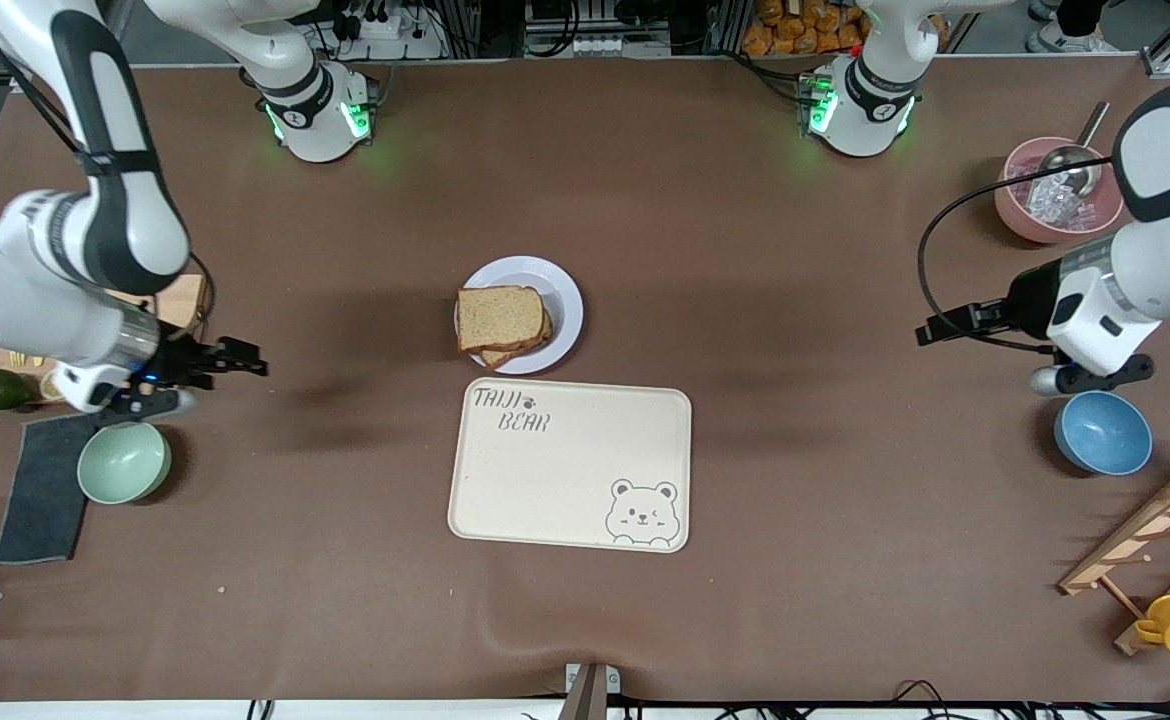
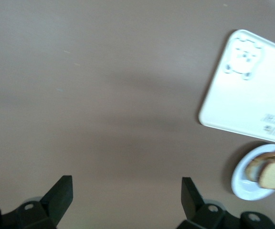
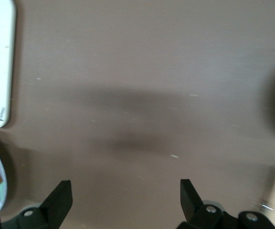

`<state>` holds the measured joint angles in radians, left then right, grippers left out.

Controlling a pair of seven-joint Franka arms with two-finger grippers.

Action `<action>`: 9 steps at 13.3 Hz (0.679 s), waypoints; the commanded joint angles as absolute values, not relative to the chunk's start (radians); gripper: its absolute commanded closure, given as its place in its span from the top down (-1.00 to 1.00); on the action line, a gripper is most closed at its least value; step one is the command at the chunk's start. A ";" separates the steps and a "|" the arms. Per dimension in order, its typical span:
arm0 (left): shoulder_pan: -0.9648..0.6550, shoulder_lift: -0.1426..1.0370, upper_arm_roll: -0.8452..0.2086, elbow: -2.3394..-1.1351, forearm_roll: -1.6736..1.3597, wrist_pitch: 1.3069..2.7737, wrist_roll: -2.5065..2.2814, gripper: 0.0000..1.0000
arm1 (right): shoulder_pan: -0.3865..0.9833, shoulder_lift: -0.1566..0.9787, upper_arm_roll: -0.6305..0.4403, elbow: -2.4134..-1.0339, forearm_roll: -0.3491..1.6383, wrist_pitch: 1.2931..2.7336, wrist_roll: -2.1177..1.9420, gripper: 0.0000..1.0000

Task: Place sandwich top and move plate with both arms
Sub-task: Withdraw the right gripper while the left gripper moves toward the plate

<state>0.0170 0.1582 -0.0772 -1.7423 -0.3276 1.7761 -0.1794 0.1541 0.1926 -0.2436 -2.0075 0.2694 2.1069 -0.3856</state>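
Left gripper (image 1: 930, 332): fingers spread wide and empty, over bare tabletop well off toward the left arm's end from the plate (image 1: 557, 303), above the blue bowl (image 1: 1102, 432). Its wrist view confirms nothing between the fingers (image 2: 62, 193).

Right gripper (image 1: 245, 358): fingers likewise parted and empty, over bare tabletop well off toward the right arm's end from the plate, above the pale green bowl (image 1: 124, 462).

Sandwich top (image 1: 500, 316): already seated on the lower slice, on the plate; stack sits off-centre, toward the plate's right-arm edge, with the lower slice peeking out. Placement judged complete; plate move outstanding.

Plate: stands on the brown table just beside the cream bear tray (image 1: 570, 466), farther from the front camera than the tray, not touching it.

Handling assessment: plate appears rigid, smooth and likely slippery, light; raised rim offers the only hold. Recommend one gripper on each bare rim edge, level lift. Bread is soft, loose and unsecured; any tilt or jolt could slide the top slice off
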 commanded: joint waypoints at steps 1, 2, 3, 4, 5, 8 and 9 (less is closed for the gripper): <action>0.003 0.219 -0.116 -1.759 -0.425 1.862 -0.147 1.00 | 0.144 0.103 -0.271 -1.965 0.174 2.008 -0.373 1.00; 0.003 0.224 -0.141 -1.785 -0.448 1.906 -0.134 1.00 | 0.105 0.072 -0.261 -1.935 0.137 1.943 -0.342 1.00; 0.003 0.227 -0.162 -1.813 -0.486 1.940 -0.103 1.00 | 0.083 0.051 -0.244 -1.899 0.118 1.872 -0.312 1.00; 0.003 0.241 -0.172 -1.831 -0.533 1.953 -0.045 1.00 | 0.052 0.038 -0.220 -1.857 0.117 1.820 -0.286 1.00; 0.003 0.261 -0.175 -1.847 -0.592 1.954 0.044 1.00 | 0.013 0.040 -0.169 -1.808 0.111 1.801 -0.255 1.00; -0.003 0.319 -0.178 -1.908 -0.765 1.982 0.292 1.00 | -0.063 0.041 -0.095 -1.723 0.078 1.691 -0.183 1.00; -0.014 0.324 -0.179 -1.940 -0.794 2.037 0.323 1.00 | -0.063 0.038 -0.095 -1.717 0.072 1.662 -0.157 1.00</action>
<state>-0.0054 0.3121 -0.1733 -1.8934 -0.7303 1.9703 0.2428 -0.0335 0.0315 -0.1245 -1.7494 0.1045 1.7153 -0.2110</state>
